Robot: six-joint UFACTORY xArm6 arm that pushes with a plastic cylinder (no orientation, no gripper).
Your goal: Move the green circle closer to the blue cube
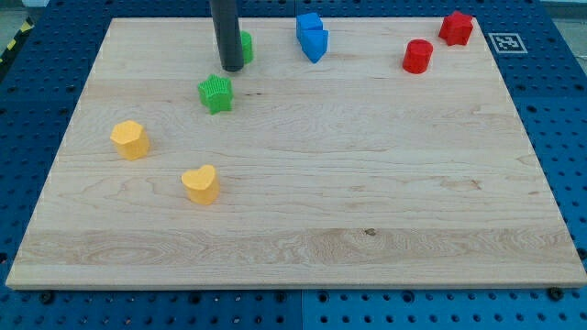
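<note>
The green circle [245,46] sits near the view's top, mostly hidden behind my rod; only its right edge shows. My tip [231,69] rests on the board just left of and below that circle, touching or nearly touching it. The blue cube [308,25] stands to the circle's right at the top edge, with a second blue block [315,44] pressed against its lower right side. A green star [215,93] lies just below and left of my tip.
A red cylinder [417,56] and a red block [456,27] stand at the top right. A yellow hexagon-like block [130,139] and a yellow heart [200,183] lie at the left. The wooden board [367,183] sits on a blue pegboard table.
</note>
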